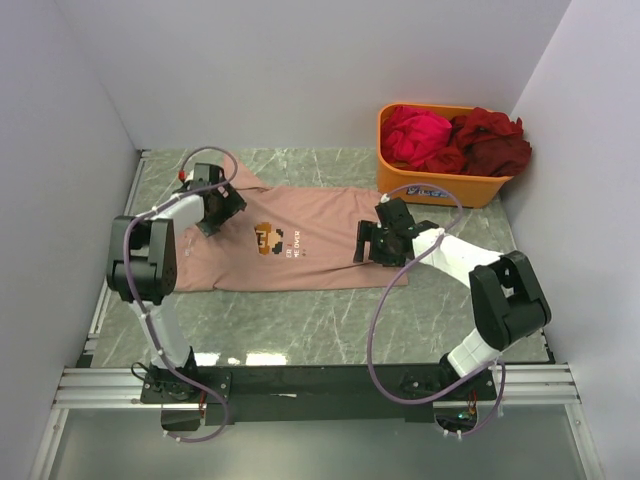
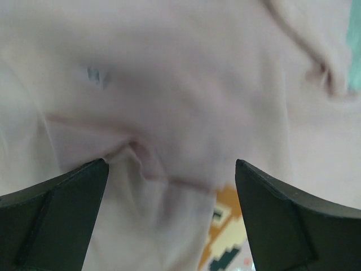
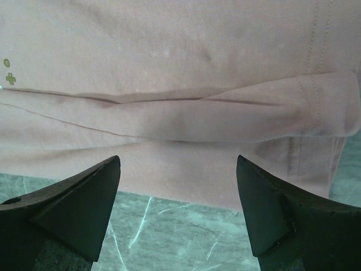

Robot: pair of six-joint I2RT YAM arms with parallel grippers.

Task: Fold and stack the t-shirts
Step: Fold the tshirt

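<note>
Three t-shirts are pictured on the rig. A salmon-pink t-shirt [image 1: 300, 265] is spread flat at the centre of a green marble table [image 1: 300, 325], while a magenta t-shirt [image 1: 418, 133] and a dark red t-shirt [image 1: 492, 142] are heaped in an orange tub [image 1: 395, 165] at 1 o'clock.

A brown-and-black pixel-art figure [image 1: 266, 238] is printed on the pink chest, with white lettering [image 1: 296, 251] just beside it at 3 o'clock. Something like "OVER" can be made out; the rest is too small to be read. A blue marking [image 1: 430, 191] on the tub's near wall cannot be read. Tiny olive symbols [image 3: 8, 72], a ring and a cross, are seen at the 9 o'clock edge of the right wrist view.

The left gripper [image 1: 222, 208] is placed over the shirt's 10 o'clock corner, its jaws spread wide and nothing clasped. In its wrist view, blurred pink cloth fills the frame, a crumpled ridge is seen between the dark fingers [image 2: 56, 220], and a corner of the figure appears at 5 o'clock. Whether the fingers touch the cloth cannot be told.

The right gripper [image 1: 372, 243] is placed at the shirt's 3 o'clock edge, its jaws equally wide and holding nothing. From its wrist camera, a folded ridge and the stitched hem are seen just beyond the fingertips at 12 o'clock, with the shirt's edge and bare marble between them.
</note>
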